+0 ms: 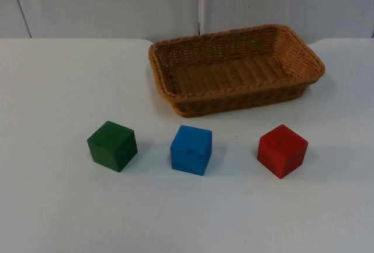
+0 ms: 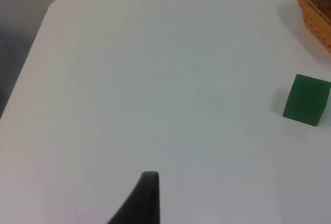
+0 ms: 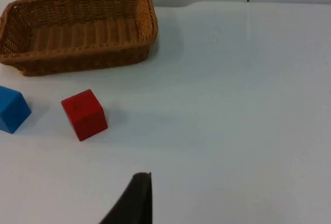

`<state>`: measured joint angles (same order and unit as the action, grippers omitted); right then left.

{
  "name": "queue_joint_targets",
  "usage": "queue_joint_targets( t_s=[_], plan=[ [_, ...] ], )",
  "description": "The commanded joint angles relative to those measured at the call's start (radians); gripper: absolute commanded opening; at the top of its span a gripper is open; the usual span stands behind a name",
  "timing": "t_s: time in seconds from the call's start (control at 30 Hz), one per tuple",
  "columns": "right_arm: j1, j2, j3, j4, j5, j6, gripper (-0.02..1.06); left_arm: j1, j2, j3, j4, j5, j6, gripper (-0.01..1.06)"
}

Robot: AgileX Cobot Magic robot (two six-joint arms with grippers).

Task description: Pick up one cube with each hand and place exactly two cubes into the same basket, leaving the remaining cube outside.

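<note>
The white table [image 1: 52,89] runs back to a grey partition wall [image 1: 105,2]. From nine to three o'clock across its front stand a green cube [image 1: 112,145], blue cube [image 1: 191,149] and red cube [image 1: 282,151], apart from each other. Behind them, toward one o'clock, sits the wicker basket [image 1: 175,96]. Both arms wait high; whether their claws are wide or narrow cannot be told.

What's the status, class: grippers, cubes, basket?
Both grippers waiting off the cubes. Green cube, blue cube, red cube on table, outside wicker basket. Nothing in the way.
</note>
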<state>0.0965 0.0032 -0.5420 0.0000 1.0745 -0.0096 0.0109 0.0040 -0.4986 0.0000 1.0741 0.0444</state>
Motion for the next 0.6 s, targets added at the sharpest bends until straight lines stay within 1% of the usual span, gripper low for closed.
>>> queue_joint_targets(
  t_s=[0.0, 0.17, 0.57],
  plan=[
    [-0.006, -0.003, -0.02, 0.0, -0.019, -0.008, 1.05, 0.002, -0.004, -0.003, -0.01, -0.005, 0.001, 1.05],
    [-0.006, 0.069, -0.079, -0.006, -0.019, -0.022, 1.05, 0.002, 0.022, -0.028, -0.014, -0.017, 0.001, 1.05],
    [-0.006, 0.218, -0.142, -0.016, -0.034, -0.055, 1.05, 0.002, 0.112, -0.082, -0.04, -0.043, 0.001, 1.05]
  ],
)
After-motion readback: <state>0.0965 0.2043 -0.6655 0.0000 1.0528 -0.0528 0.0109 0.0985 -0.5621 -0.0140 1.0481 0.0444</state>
